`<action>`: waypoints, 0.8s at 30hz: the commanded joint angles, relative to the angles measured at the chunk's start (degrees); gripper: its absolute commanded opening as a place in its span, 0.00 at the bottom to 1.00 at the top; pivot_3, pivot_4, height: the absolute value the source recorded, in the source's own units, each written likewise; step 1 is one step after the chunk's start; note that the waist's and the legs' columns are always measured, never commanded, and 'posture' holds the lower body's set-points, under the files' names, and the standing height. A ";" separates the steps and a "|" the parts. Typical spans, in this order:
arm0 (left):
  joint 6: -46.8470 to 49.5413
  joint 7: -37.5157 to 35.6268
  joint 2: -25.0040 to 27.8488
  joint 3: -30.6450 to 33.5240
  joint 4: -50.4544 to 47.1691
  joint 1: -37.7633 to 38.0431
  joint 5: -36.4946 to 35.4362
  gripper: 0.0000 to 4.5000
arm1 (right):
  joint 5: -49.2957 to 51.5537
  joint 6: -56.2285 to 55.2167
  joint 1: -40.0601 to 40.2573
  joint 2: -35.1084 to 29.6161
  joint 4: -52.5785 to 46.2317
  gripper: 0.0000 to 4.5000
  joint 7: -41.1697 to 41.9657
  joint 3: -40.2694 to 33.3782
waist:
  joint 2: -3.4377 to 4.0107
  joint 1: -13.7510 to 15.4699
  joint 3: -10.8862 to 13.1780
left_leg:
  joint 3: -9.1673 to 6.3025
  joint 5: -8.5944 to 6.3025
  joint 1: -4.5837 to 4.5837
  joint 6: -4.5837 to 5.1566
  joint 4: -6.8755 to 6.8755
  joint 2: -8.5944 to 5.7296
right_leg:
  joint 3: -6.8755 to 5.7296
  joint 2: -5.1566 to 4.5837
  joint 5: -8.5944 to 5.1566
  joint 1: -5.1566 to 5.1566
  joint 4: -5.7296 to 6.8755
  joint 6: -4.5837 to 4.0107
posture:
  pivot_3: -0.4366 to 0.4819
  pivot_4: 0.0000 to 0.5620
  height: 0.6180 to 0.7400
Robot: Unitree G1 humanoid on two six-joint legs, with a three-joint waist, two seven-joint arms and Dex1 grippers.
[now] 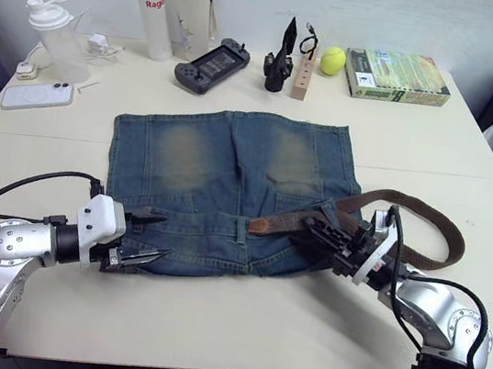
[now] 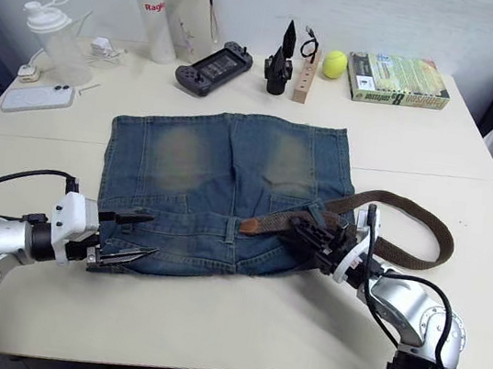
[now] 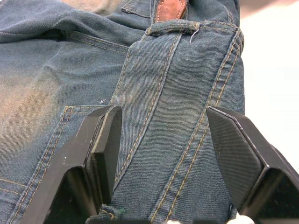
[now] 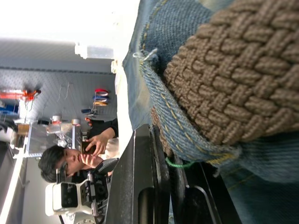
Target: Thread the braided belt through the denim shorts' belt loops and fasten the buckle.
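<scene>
1. In the middle of the white table (image 1: 234,331) lie the denim shorts (image 1: 229,177), spread flat with the waistband nearest the robot and the faded legs pointing toward 12 o'clock.
2. The braided belt (image 1: 418,215) loops on the table at about 3 o'clock from the shorts, and its reddish-brown tip (image 1: 264,225) lies on the waistband near the middle.
3. The right gripper (image 1: 327,236) sits at the shorts' 4 o'clock corner, over the belt and waistband; in the right wrist view its black fingers (image 4: 145,186) press close together with denim and braid just beside them, but I cannot tell whether they pinch the belt.
4. The left gripper (image 1: 148,237) rests at the 7 o'clock corner of the shorts, its two fingers (image 3: 105,140) spread apart astride the waistband.
5. Along the far edge, from 10 to 1 o'clock, stand a clear shaker bottle (image 1: 53,37), a white phone (image 1: 37,96), two tall bottles (image 1: 167,4), a game controller (image 1: 211,64), a yellow ball (image 1: 333,60) and a book (image 1: 397,77).
</scene>
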 commanded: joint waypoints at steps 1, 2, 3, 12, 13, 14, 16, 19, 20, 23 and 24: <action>-0.68 0.04 -0.29 0.19 -1.25 -0.23 0.07 0.71 | 1.36 -0.46 0.19 1.00 -3.48 0.00 0.80 1.66 | 0.00 -0.03 0.00 | 0.00 0.00 0.00 0.00 0.00 0.00 | 0.00 0.00 0.00 0.00 0.00 0.00 | 0.48 0.27 0.84; -0.65 0.03 -0.35 0.22 -1.26 -0.24 0.12 0.71 | 1.36 -0.60 0.27 1.09 -3.71 0.00 0.83 1.86 | 0.00 -0.02 0.00 | 0.00 0.00 0.00 0.00 -0.01 0.00 | 0.00 0.01 0.00 -0.01 0.00 0.00 | 0.48 0.27 0.84; -0.62 0.04 -0.41 0.26 -1.26 -0.24 0.18 0.71 | 1.36 -0.69 0.27 1.21 -3.77 0.00 0.90 1.82 | 0.00 -0.01 0.00 | 0.00 0.00 0.00 0.00 -0.01 0.01 | 0.00 0.01 0.00 -0.01 0.00 0.00 | 0.48 0.27 0.84; -0.79 -0.10 -0.45 0.06 -1.38 -0.19 0.59 0.71 | 1.36 3.72 -2.06 -4.68 3.01 0.00 4.66 0.04 | 0.00 0.04 0.00 | 0.01 0.00 0.00 0.00 0.01 0.00 | -0.01 0.01 0.00 0.00 -0.03 0.00 | 0.48 0.27 0.84; -0.79 -0.13 -0.44 0.04 -1.37 -0.22 0.61 0.71 | 1.36 4.39 -2.44 -5.42 3.93 0.00 4.94 0.46 | 0.00 0.05 0.00 | 0.01 0.00 -0.01 0.00 0.01 0.00 | -0.01 0.01 0.00 0.00 -0.03 0.00 | 0.48 0.27 0.84; -0.79 -0.18 -0.42 0.03 -1.38 -0.24 0.62 0.71 | 1.36 4.98 -2.86 -6.11 4.86 0.00 5.11 0.90 | 0.00 0.07 0.00 | 0.00 0.00 0.00 0.00 0.01 0.00 | -0.01 0.01 0.00 0.00 -0.04 0.00 | 0.48 0.27 0.84; -0.80 -0.23 -0.41 -0.01 -1.30 -0.37 0.68 0.71 | 1.36 6.10 -3.64 -7.46 6.35 0.00 5.55 1.78 | 0.00 0.08 0.00 | 0.00 0.00 0.00 0.00 0.01 0.01 | -0.02 0.00 0.00 0.01 -0.04 0.00 | 0.48 0.27 0.84; -0.71 -0.29 -0.43 -0.02 -1.30 -0.45 0.71 0.71 | 1.36 6.88 -5.13 -8.92 8.57 0.00 5.53 2.37 | 0.00 0.09 0.01 | 0.00 0.00 0.00 0.00 0.02 0.00 | -0.05 0.00 0.00 0.02 -0.04 -0.01 | 0.48 0.27 0.84; -0.67 -0.29 -0.43 -0.02 -1.34 -0.41 0.73 0.71 | 1.36 7.22 -5.67 -9.40 9.23 0.00 5.74 2.51 | -0.01 0.09 0.01 | 0.00 0.00 -0.01 0.00 0.03 0.00 | -0.06 0.01 0.00 0.02 -0.04 -0.01 | 0.48 0.27 0.84; -0.64 -0.28 -0.48 0.02 -1.52 -0.15 0.79 0.71 | 1.36 8.18 -7.05 -9.92 11.23 0.00 6.25 2.24 | -0.01 0.11 0.01 | 0.00 0.00 -0.01 0.00 0.03 0.00 | -0.11 0.01 0.01 0.03 -0.04 -0.01 | 0.48 0.27 0.84; -0.72 -0.24 -0.50 0.03 -1.54 -0.05 0.89 0.71 | 1.36 8.33 -7.69 -9.71 12.28 0.00 6.20 1.68 | -0.02 0.11 0.01 | 0.00 0.00 -0.01 0.00 0.03 0.00 | -0.14 0.01 0.01 0.03 -0.05 -0.01 | 0.48 0.27 0.84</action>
